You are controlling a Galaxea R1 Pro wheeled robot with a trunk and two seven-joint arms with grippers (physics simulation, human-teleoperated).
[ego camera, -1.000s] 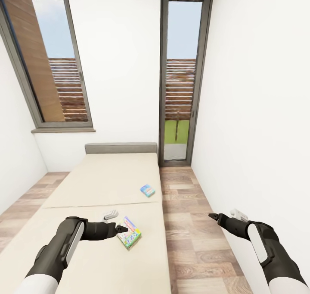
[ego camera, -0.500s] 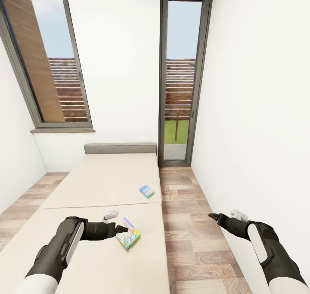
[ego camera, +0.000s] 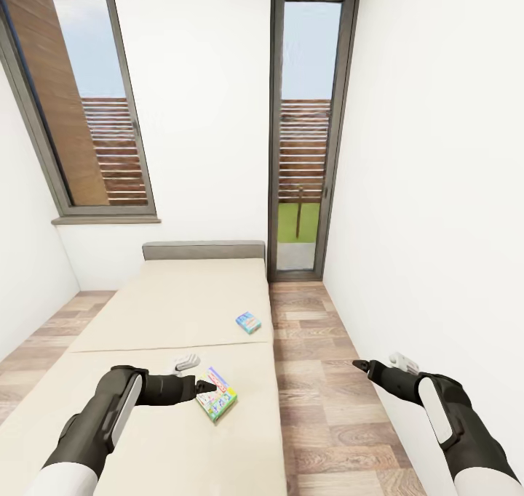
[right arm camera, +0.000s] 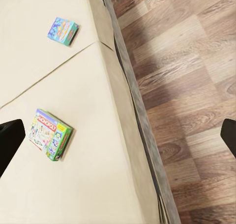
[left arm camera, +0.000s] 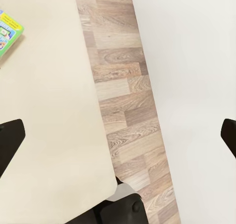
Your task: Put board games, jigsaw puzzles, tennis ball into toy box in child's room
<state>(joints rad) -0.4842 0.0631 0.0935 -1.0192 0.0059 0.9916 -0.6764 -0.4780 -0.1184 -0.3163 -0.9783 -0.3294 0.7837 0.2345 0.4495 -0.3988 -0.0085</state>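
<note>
Your robot faced the wide low bed (ego camera: 175,314), with its plain beige mattress, dark grey frame and grey headboard, in the white-walled room with a wood-plank floor (ego camera: 320,380).

1. Board games. Two flat printed boxes lay on the mattress, well apart from each other. The green-yellow-red board game box (ego camera: 217,395) lay nearer you, close to the bed edge bordering the floor strip. The smaller-looking blue board game box (ego camera: 249,322) lay farther off, toward the headboard and also near that edge. In your right wrist view, both lay flat, the green box (right arm camera: 50,134) on one mattress section and the blue box (right arm camera: 63,31) on the other, past the seam.

2. Left gripper (ego camera: 198,377). In the head view your left arm reached over the mattress, and its dark fingertip overlapped the left edge of the green box; you could not tell from this view whether it touched. In the left wrist view the two dark fingers (left arm camera: 10,140) stood wide apart at the picture edges with nothing between them, and a corner of the green box (left arm camera: 9,31) lay off to one side.

3. Right gripper (ego camera: 378,366). Your right arm hung over the floor beside the bed. Its fingers (right arm camera: 9,140) were spread wide and held nothing.
</note>
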